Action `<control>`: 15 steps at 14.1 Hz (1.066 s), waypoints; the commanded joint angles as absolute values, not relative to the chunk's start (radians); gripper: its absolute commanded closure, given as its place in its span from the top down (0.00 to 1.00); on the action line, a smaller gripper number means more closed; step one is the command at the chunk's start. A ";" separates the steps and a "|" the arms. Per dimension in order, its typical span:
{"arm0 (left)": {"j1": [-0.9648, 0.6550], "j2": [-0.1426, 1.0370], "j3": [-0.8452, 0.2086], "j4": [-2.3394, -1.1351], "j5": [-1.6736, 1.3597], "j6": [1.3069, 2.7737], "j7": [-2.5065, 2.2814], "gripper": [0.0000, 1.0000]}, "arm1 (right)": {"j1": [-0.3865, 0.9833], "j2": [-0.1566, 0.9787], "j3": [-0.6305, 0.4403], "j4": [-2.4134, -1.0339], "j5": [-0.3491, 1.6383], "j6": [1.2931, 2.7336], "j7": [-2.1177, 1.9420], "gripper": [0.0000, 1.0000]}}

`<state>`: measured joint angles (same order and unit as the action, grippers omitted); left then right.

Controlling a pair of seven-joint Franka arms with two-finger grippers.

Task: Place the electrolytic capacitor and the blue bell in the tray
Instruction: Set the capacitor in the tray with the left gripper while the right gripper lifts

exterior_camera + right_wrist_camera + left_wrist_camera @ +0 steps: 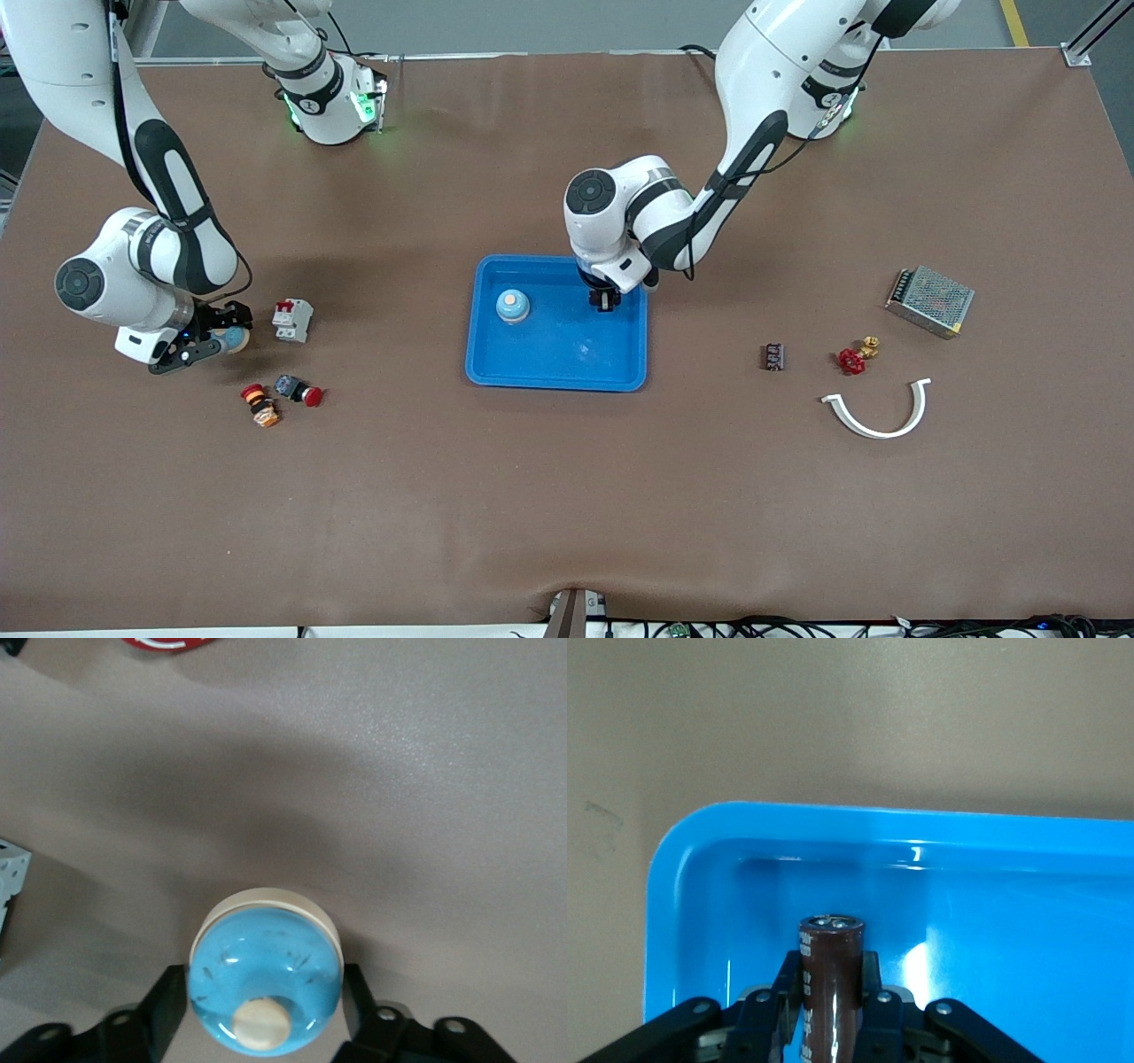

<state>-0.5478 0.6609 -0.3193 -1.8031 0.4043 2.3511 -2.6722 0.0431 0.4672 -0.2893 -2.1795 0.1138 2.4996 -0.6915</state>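
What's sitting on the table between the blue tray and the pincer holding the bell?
In the front view, a white breaker and two push buttons lie between the tray and the right pincer gripping the bell.

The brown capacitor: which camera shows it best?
The left wrist view: the capacitor stands large between the left hand fingers, over the tray. The front view hides it under that hand; the right wrist view shows none of it.

I count one blue tray (556, 383), two blue bells (512, 306) (266, 979), one electrolytic capacitor (831, 983), one circuit breaker (292, 319), two push buttons (260, 405) (299, 390), one small dark component (775, 356), one red-handled valve (855, 357), one white curved strip (877, 412) and one mesh-cased power supply (929, 301).
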 commanded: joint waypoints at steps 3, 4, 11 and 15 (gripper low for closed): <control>-0.566 0.692 -0.308 -1.766 0.471 2.333 -2.678 0.99 | 0.026 0.463 -0.275 -2.177 0.137 2.507 -0.715 0.36; -0.565 0.690 -0.310 -1.764 0.491 2.320 -2.668 1.00 | 0.026 0.463 -0.275 -2.175 0.137 2.505 -0.713 0.35; -0.546 0.638 -0.342 -1.738 0.460 2.188 -2.611 1.00 | 0.035 0.428 -0.276 -2.035 0.166 2.277 -0.706 0.35; -0.514 0.618 -0.347 -1.661 0.306 2.054 -2.378 1.00 | 0.052 0.425 -0.276 -1.786 0.169 1.947 -0.636 0.34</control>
<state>-0.5426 0.6401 -0.3372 -1.6928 0.3675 2.1219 -2.4906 0.0460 0.4286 -0.2829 -1.8951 0.1529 2.0744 -0.6823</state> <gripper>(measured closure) 0.000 0.326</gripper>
